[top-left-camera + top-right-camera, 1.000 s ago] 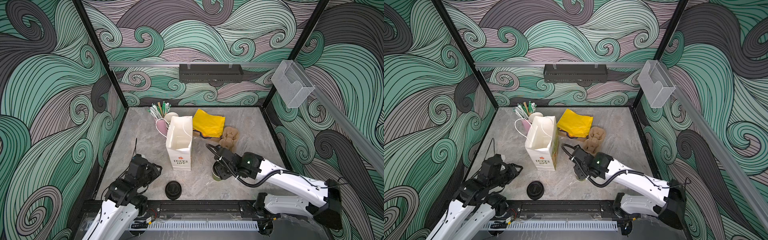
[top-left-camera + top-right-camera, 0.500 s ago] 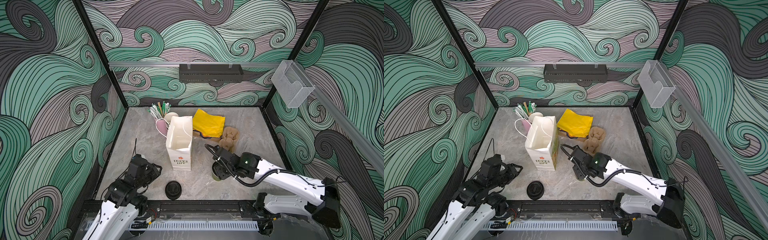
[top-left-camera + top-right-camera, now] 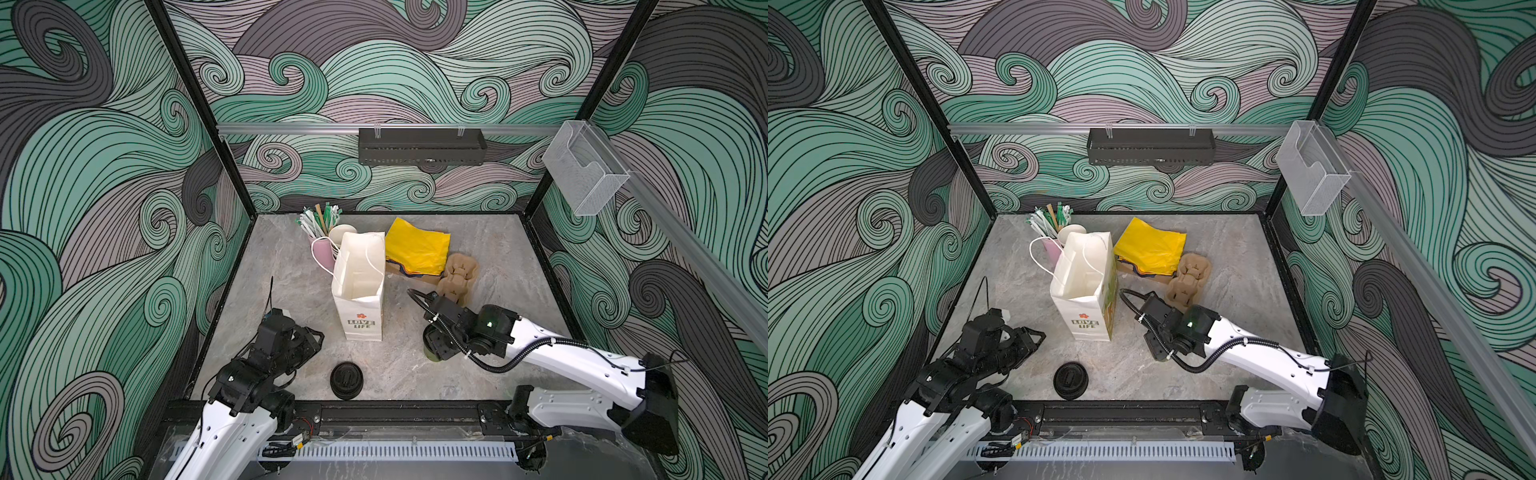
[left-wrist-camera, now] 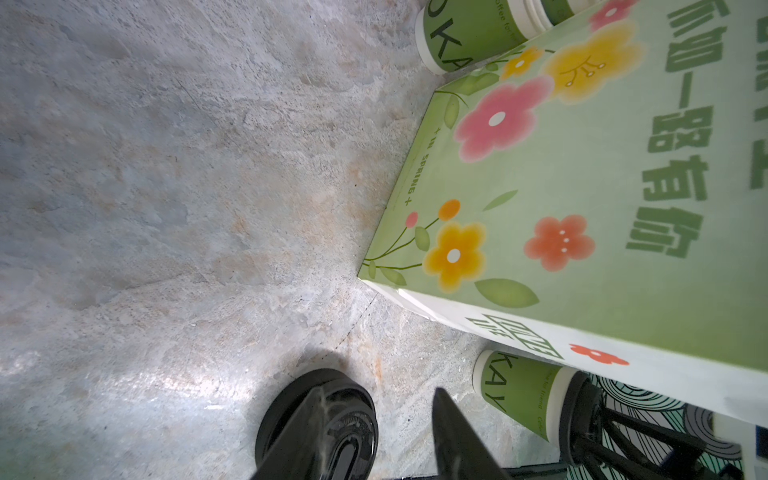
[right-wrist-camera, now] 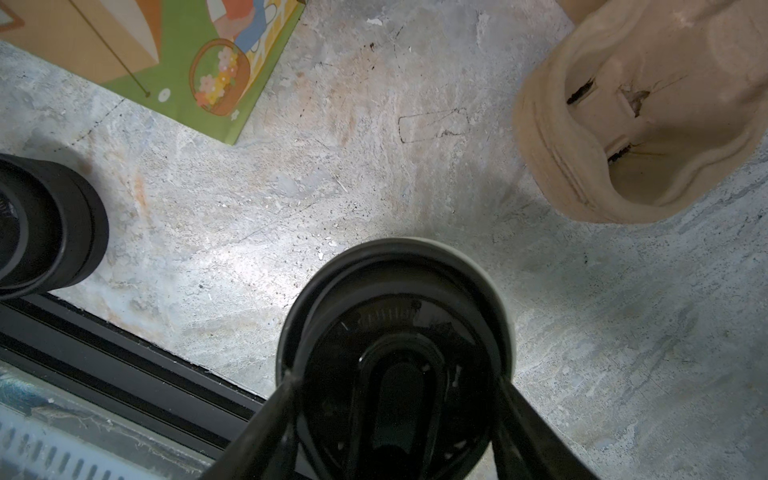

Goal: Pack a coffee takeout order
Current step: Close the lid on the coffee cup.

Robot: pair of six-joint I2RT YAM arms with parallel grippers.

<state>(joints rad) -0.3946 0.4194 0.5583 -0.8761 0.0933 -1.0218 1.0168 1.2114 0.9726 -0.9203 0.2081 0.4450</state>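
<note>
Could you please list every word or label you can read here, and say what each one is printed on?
"LOVE LIFE": white front of the paper bag.
"+ IN SPRING +": the bag's green flowered side.
"一路有你": same side; further characters are cut off.
"OKA": green cup behind the bag, partly hidden.
"KAY": lidded green cup, partly hidden.
Small print on both cups: too blurred to read.

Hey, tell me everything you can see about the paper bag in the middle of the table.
The paper bag stands upright near the middle of the stone-look table, with its mouth open and its white cord handles drooping over the rim. Its narrow front is white with a red flower and LOVE LIFE. Its broad sides are green with printed flowers. Nothing holds it. The pink cup stands just behind it.
</note>
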